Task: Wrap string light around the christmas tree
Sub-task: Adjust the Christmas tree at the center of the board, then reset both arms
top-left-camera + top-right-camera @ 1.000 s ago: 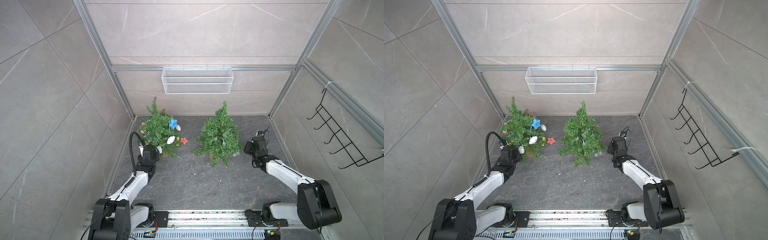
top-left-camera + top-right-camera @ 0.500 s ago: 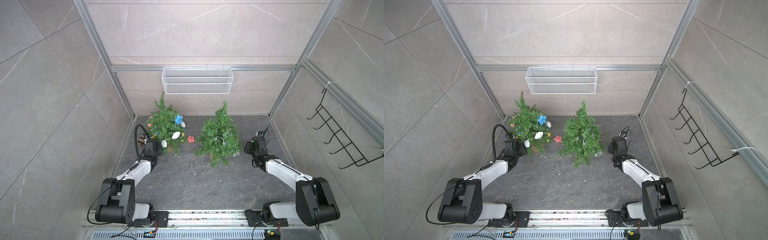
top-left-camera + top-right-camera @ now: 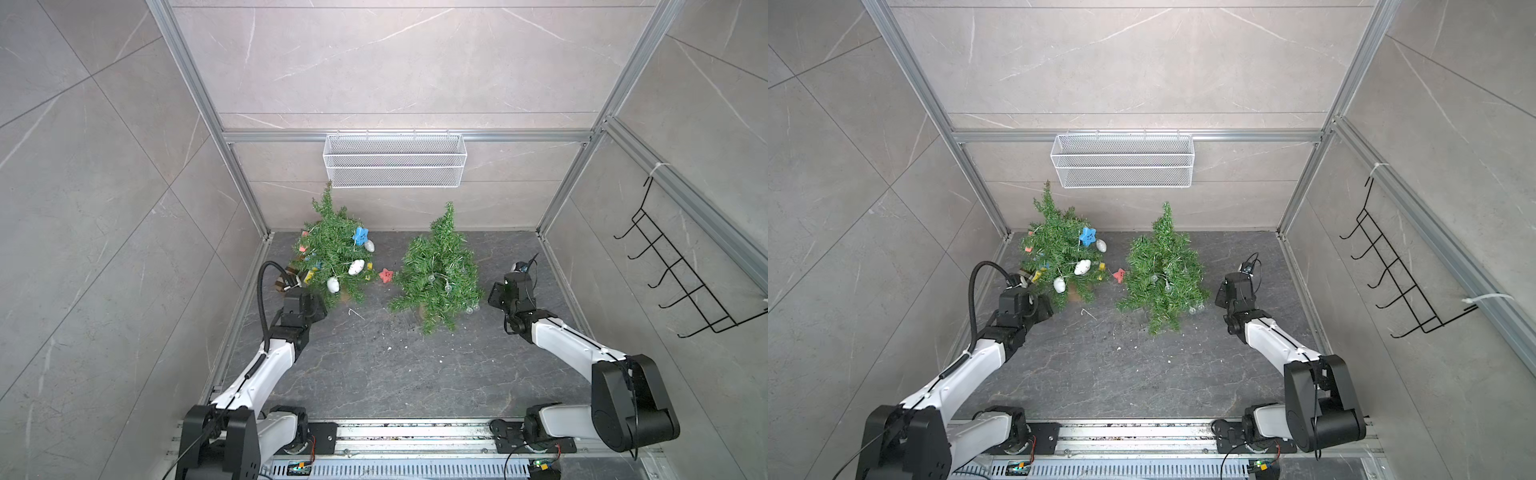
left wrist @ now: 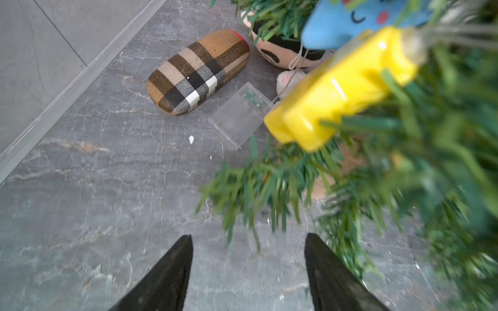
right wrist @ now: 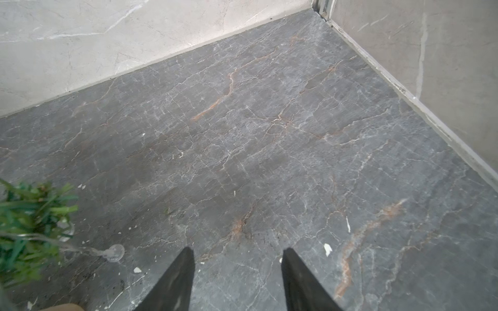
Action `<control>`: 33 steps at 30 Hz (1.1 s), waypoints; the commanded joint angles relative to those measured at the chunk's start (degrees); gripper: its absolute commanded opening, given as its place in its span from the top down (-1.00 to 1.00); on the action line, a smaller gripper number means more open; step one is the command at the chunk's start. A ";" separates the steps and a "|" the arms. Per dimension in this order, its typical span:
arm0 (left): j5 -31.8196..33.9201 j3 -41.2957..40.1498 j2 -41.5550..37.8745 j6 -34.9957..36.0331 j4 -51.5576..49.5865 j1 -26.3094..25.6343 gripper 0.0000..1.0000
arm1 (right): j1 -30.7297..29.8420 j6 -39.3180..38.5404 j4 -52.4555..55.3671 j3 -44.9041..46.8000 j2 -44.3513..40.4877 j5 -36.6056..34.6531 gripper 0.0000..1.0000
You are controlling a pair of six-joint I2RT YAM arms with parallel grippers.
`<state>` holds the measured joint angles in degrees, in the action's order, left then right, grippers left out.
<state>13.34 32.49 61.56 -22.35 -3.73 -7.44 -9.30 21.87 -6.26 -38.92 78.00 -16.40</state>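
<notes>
**Q:** Which two trees do we label in both top views?

**A:** We mark the decorated tree (image 3: 332,253), upright on the dark stone floor (image 3: 374,365) toward the robot's left. The plain christmas tree (image 3: 438,270) stands to its right, apart from it. A red star (image 3: 386,274) hangs from the decorated tree, between them.

**Q:** Where do we place the string light?

**A:** The string light (image 3: 1168,286) lies over the lower branches of the plain christmas tree, its glass globes showing among the needles. In the right wrist view one clear bulb (image 5: 116,252) hangs past the branch tips, low by the floor (we cannot tell whether it touches).

**Q:** How do we describe the two claws?

**A:** The left gripper (image 4: 248,237) has its jaws spread wide and holds nothing. It sits at the foot of the decorated tree, with low branch tips just ahead of its fingers (image 4: 172,269). The right gripper (image 5: 238,249) has its jaws parted and is likewise empty. It is over bare floor beside the plain christmas tree, not touching it.

**Q:** What else do we note in the left wrist view?

**A:** A plaid glasses case (image 4: 198,72) lies on the floor near the wall. A clear battery box (image 4: 241,118) lies just beside it. A yellow ornament (image 4: 342,86) and a blue star (image 4: 350,21) hang among the branches.
</notes>
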 commanded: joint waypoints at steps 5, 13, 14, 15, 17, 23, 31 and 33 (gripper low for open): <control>0.68 -1.71 -10.17 -2.31 -6.01 -1.15 -0.41 | 0.26 0.52 -0.32 -0.70 0.61 1.84 -0.09; 16.76 -4.91 -18.48 -3.02 -6.78 -2.11 -0.40 | 0.16 -0.57 -0.54 0.12 -1.50 0.26 -0.08; 19.22 -5.43 -19.10 -3.64 -7.06 -2.27 -0.39 | 0.14 -0.67 -0.67 0.39 -1.80 -0.33 -0.09; 21.65 -6.30 -19.87 -4.22 -7.01 -2.34 -0.39 | 0.17 -0.69 -0.84 0.71 -1.88 -0.99 -0.10; 24.13 -8.26 -19.99 -3.81 -3.97 -2.31 -0.39 | 0.17 -0.95 -0.79 1.15 -1.93 -2.27 -0.11; 12.33 -11.77 -3.31 5.23 26.03 -2.46 -0.39 | 0.16 -7.79 -10.53 4.98 -3.30 -6.45 -0.14; 17.00 -9.63 -5.73 9.75 18.58 -2.78 -0.39 | 0.20 -14.83 -18.60 12.39 -5.19 -8.70 -0.28; 16.42 -9.71 -4.59 12.88 17.88 -2.78 -0.40 | 0.18 -15.46 -22.06 14.25 -4.69 -7.53 -0.28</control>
<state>28.03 20.67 57.14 -15.42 15.44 -10.04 -9.30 9.61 -21.37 -27.16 73.82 -23.83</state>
